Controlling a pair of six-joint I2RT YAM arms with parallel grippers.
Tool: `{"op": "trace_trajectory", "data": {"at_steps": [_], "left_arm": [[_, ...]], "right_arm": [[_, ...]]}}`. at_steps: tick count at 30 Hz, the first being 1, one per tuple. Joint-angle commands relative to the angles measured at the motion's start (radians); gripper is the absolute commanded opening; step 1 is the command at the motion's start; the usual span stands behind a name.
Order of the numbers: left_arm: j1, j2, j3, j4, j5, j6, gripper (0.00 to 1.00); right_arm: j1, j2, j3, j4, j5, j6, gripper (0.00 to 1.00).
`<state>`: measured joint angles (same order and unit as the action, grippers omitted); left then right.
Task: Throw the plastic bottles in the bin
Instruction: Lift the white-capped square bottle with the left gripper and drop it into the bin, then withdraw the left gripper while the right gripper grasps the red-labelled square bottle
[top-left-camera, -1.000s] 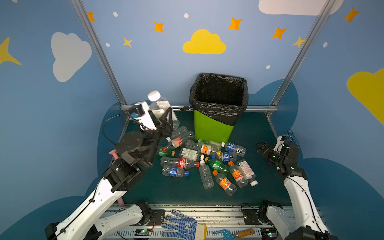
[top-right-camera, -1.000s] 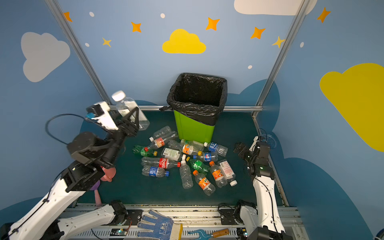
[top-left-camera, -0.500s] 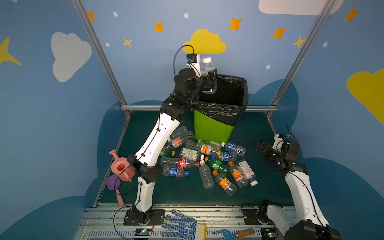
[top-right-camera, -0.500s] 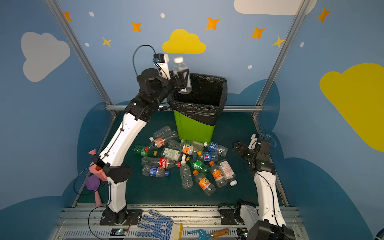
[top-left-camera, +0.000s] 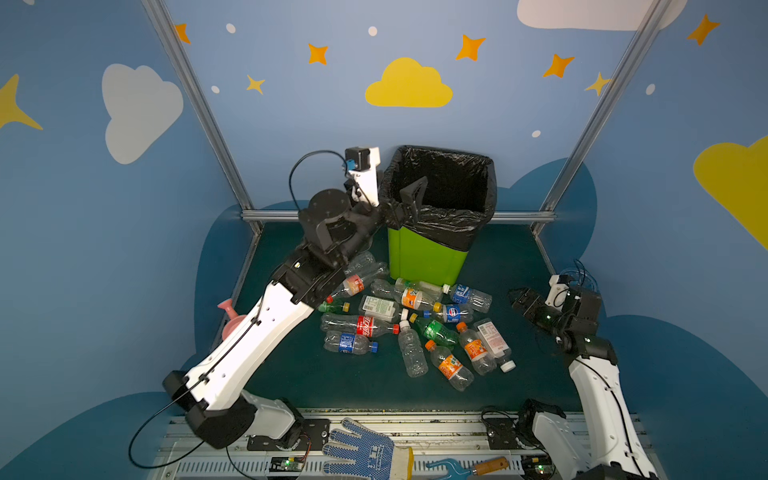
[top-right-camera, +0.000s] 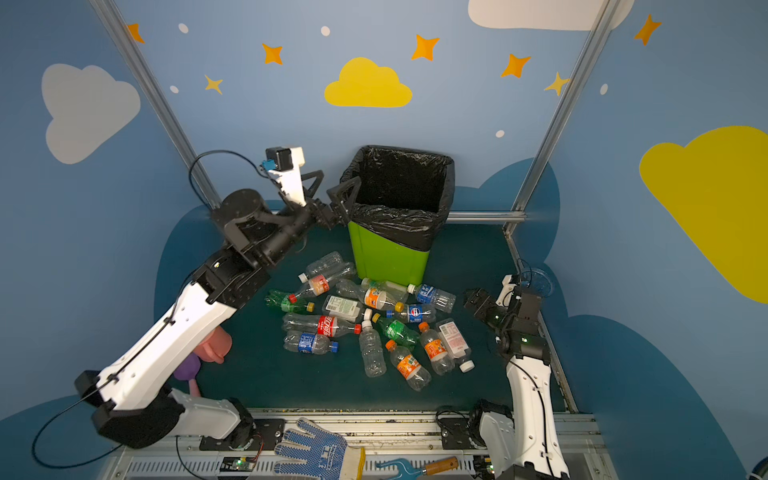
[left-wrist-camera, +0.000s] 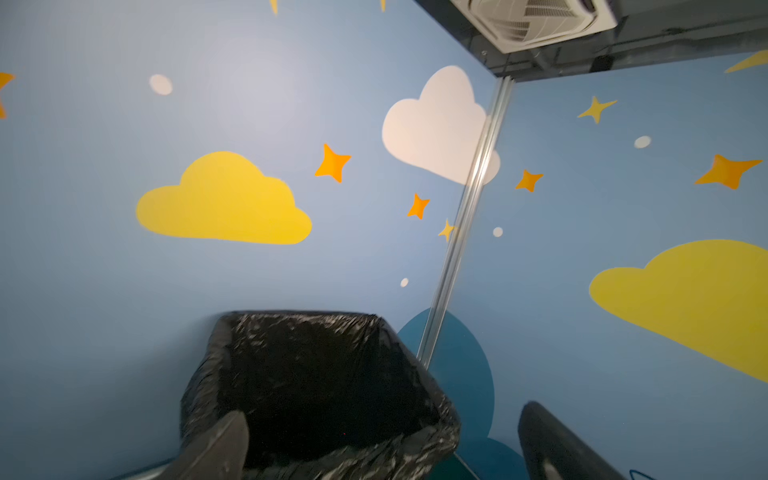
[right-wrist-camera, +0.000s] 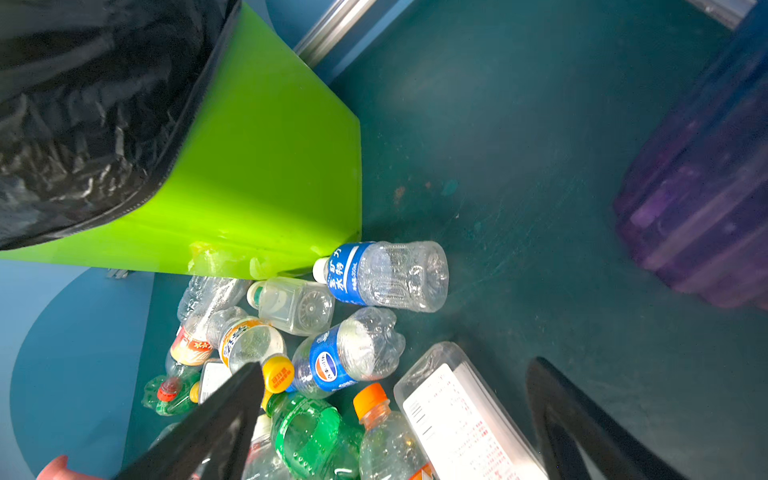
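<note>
many bottles (top-right-camera: 376, 299) lie heaped on the counter (top-right-camera: 270, 374) before the bin (top-right-camera: 388, 257). left claw (top-right-camera: 337, 183), wide and empty, sits at the bag (top-right-camera: 399, 232) rim: a snag could tip it. right claw (top-right-camera: 470, 302), wide, empty, may scatter the heap.

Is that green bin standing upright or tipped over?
Upright: the bin rests on its base, with its black-lined opening facing up.
</note>
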<state>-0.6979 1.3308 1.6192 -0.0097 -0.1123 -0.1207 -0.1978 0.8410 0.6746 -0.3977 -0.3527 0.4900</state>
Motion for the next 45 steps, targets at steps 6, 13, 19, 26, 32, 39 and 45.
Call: {"op": "trace_trajectory", "data": {"at_steps": [6,13,19,26,32,39,45], "left_arm": [[0.010,-0.204,-0.539,0.008,-0.160,-0.159,1.00],[0.049,-0.256,-0.760,-0.183,-0.279,-0.326,1.00],[0.072,-0.335,-0.886,-0.194,-0.297,-0.390,1.00],[0.109,-0.359,-0.924,-0.206,-0.290,-0.403,1.00],[0.132,-0.357,-0.911,-0.234,-0.306,-0.390,1.00],[0.159,-0.369,-0.923,-0.236,-0.289,-0.392,1.00],[0.179,-0.365,-0.930,-0.233,-0.281,-0.393,1.00]], "right_arm": [[0.071,-0.049,-0.059,-0.055,0.016,0.027,0.94],[0.158,-0.030,-0.083,-0.113,0.098,0.013,0.86],[0.196,0.030,-0.102,-0.143,0.148,0.025,0.81],[0.272,0.052,-0.135,-0.156,0.266,0.046,0.92],[0.330,0.101,-0.136,-0.188,0.361,0.062,0.92],[0.393,0.144,-0.133,-0.177,0.396,0.069,0.92],[0.418,0.178,-0.138,-0.167,0.415,0.077,0.91]]}}
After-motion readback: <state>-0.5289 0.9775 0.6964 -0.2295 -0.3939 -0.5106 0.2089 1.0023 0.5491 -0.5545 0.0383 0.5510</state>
